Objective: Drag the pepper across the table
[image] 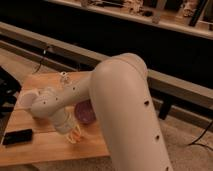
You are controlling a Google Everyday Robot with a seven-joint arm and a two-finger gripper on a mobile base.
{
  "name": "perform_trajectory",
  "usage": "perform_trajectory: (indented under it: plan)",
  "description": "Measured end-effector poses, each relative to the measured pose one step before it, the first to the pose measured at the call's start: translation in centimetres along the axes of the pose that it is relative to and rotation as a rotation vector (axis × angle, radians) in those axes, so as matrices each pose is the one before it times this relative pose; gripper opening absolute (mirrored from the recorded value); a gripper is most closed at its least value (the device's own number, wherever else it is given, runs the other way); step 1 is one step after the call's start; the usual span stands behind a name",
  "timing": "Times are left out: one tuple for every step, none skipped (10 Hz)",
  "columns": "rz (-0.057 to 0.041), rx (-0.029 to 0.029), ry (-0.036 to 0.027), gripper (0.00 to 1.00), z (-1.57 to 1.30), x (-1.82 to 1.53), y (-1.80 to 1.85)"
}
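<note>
My big white arm reaches down and left over the light wooden table. The gripper sits low over the table's front middle, close to the wood. A small orange pepper shows at the fingertips, and the fingers look shut on it. Most of the pepper is hidden by the fingers. The round purple bowl stands just behind and to the right of the gripper, partly covered by my forearm.
A black flat device lies near the table's front left. A white cup stands at the left edge, and a small pale object sits near the back edge. A long bench and dark wall run behind the table.
</note>
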Motion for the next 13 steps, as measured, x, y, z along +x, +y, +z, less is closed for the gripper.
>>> perform_trajectory:
  plan:
    - [-0.03339, 0.00039, -0.00825, 0.10, -0.040, 0.101, 0.278]
    - [-0.03558, 0.00109, -0.00923, 0.10, -0.061, 0.062, 0.360]
    - [-0.02992, 0.00240, -0.00899, 0.10, -0.147, 0.016, 0.346]
    - [-0.04225, 0.01145, -0.00573, 0.10, -0.084, 0.128, 0.388]
    - [-0.02783, 0.01250, -0.00145, 0.10, -0.076, 0.128, 0.239]
    - [-0.02020, 0.01075, 0.00115, 0.10, -0.008, 0.029, 0.234]
    - [-0.02682, 0.01570, 0.00480, 0.10, 0.029, -0.002, 0.379]
    - [-0.01610, 0.00860, 0.00381, 0.10, 0.064, -0.091, 0.260]
    - [-0.02581, 0.00866, 0.00864, 0.10, 0.215, -0.198, 0.535]
    - [-0.03333, 0.01147, 0.00854, 0.10, 0.202, -0.369, 0.649]
    - [-0.02298, 0.00567, 0.00600, 0.10, 0.173, -0.238, 0.462]
    - [-0.02808, 0.00471, 0.00547, 0.10, 0.202, -0.270, 0.534]
    - [-0.01754, 0.00118, 0.00157, 0.10, 0.093, -0.161, 0.322]
